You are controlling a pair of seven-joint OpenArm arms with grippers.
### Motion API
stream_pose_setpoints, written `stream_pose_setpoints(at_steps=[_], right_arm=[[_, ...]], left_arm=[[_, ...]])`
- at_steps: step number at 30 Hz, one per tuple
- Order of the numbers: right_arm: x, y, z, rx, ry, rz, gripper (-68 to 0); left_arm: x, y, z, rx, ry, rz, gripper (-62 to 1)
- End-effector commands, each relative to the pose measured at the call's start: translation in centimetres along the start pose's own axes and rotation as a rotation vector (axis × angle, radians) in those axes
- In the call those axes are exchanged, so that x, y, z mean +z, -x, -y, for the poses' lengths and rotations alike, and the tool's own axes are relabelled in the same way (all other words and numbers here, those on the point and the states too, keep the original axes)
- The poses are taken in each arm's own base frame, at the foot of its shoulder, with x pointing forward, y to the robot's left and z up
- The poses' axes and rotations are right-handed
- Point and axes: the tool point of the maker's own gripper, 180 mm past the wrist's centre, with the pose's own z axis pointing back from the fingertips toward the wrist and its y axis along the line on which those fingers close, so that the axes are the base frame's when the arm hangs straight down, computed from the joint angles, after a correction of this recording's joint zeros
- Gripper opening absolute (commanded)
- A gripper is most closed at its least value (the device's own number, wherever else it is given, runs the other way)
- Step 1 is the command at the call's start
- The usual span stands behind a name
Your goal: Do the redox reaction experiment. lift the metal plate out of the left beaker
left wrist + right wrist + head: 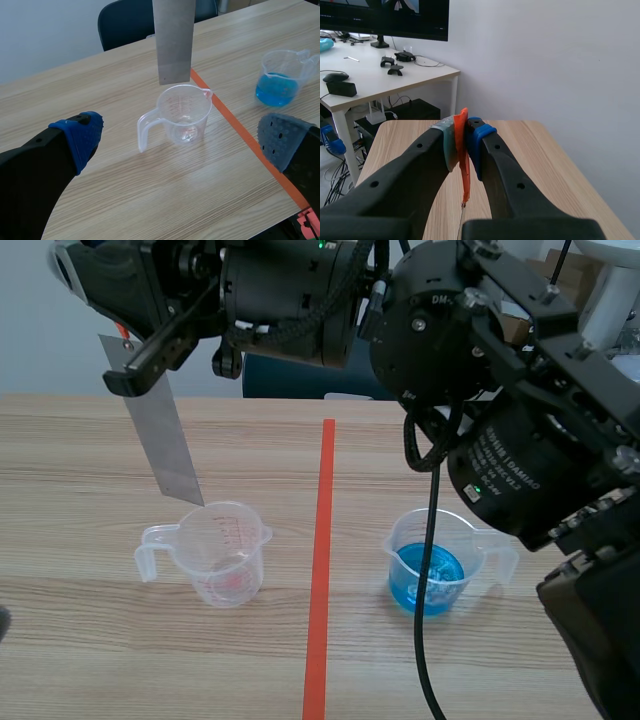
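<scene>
**Plate clear of L beaker, held in R claw**

L claw (pixel 181 142) is wide open, pads far apart, w/ the clear L beaker (pixel 184 115) upright on the counter (pixel 150 195) ahead of it. R arm crosses the top of the scene view. R claw (pixel 135 360) is pinched tight on the orange-red strap at the top end of the metal plate (pixel 165 435). Plate hangs tilted, lower end just above the beaker rim, outside it. Next comes the orange-red tape line (pixel 322 570). Then the R beaker (pixel 435 565) w/ blue liquid, well apart.
</scene>
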Motion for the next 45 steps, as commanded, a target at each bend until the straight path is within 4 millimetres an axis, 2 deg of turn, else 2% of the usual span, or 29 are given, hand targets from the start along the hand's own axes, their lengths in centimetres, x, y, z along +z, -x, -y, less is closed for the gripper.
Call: stream_pose_setpoints(at_steps=[1,45], right_arm=[[-0.22,-1.65,0.01,0.028,-0.017,0.044,-67.8],[-0.19,-2.09,-0.02,0.016,-0.018,0.062,-67.8]], left_arm=[[-0.13,-0.80,0.14,0.005,0.005,0.033,1.4],[-0.13,-0.93,0.14,0.005,0.005,0.040,1.4]])
